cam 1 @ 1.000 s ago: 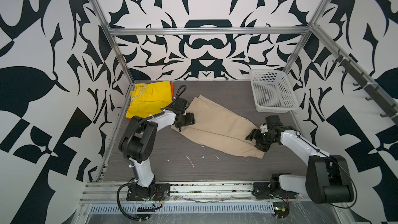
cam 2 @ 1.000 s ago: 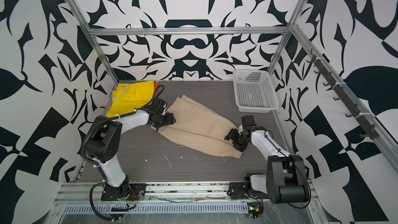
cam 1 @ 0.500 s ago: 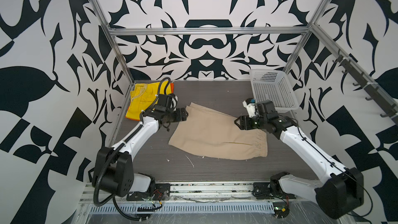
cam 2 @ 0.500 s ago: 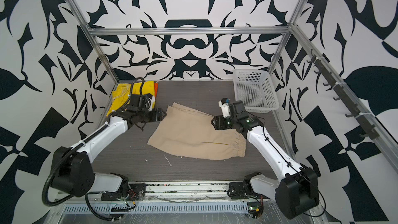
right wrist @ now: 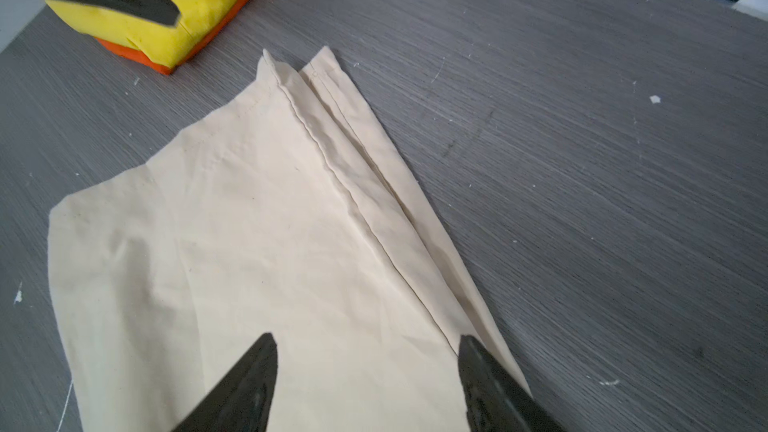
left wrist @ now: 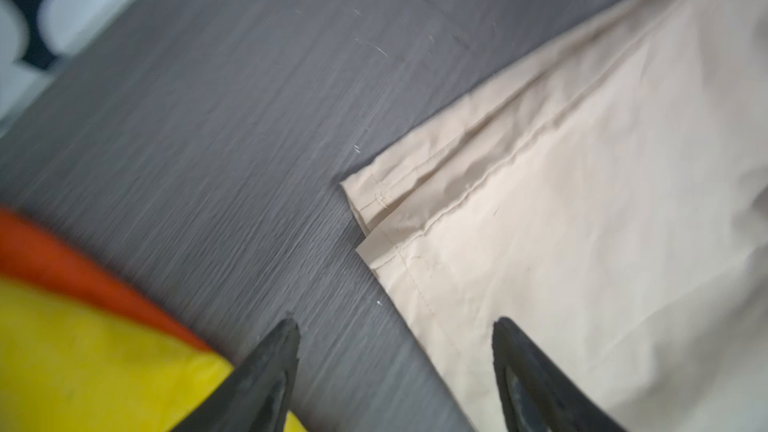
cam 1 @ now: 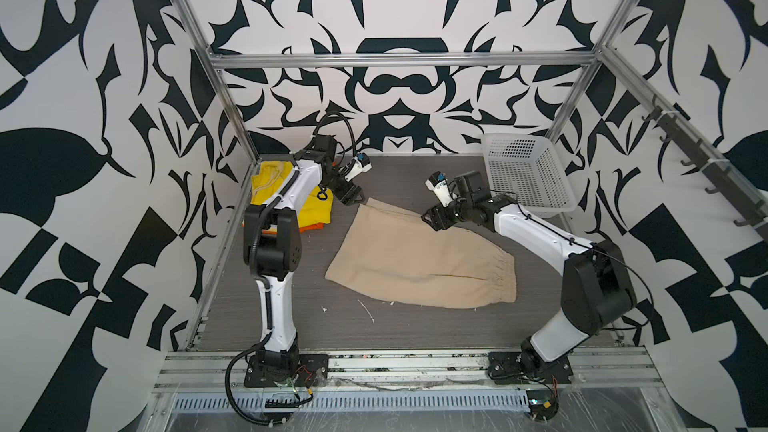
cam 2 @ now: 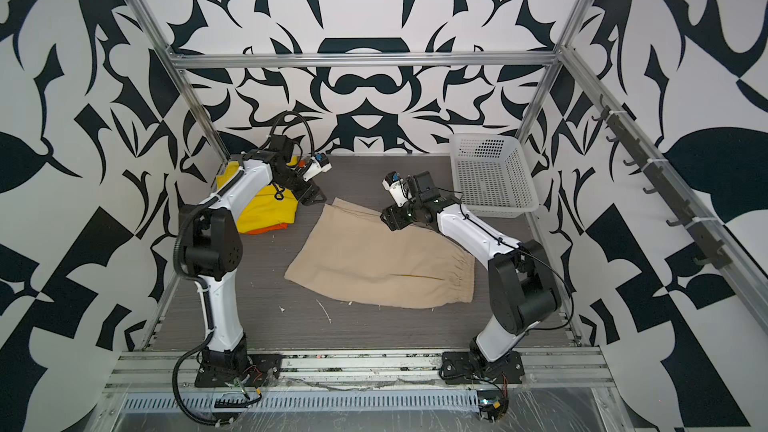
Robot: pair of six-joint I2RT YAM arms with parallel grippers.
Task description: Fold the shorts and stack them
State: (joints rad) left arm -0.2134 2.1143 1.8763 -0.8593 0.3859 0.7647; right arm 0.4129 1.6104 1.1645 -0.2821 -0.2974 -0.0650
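Basket [cam 1: 528, 176] near right end effector [cam 1: 429, 218], yellow shorts [cam 1: 266, 180] beside left end effector [cam 1: 358, 199], both spread-jawed above beige shorts [cam 1: 415, 259].

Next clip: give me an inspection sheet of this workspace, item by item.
Surface: grey table, scuffed.
Job's things: beige shorts flat mid-table, apparently folded once; yellow shorts stacked on orange shorts, far left.
Clutter: white basket far right, nothing seen inside; white crumbs near front.
Pincers: left pincer open beside the beige hem corner; right pincer open over beige shorts; neither holds anything.
Cables: black cable loops above left wrist; another at that arm's base.
Surroundings: patterned walls, metal frame, hooks on right wall.
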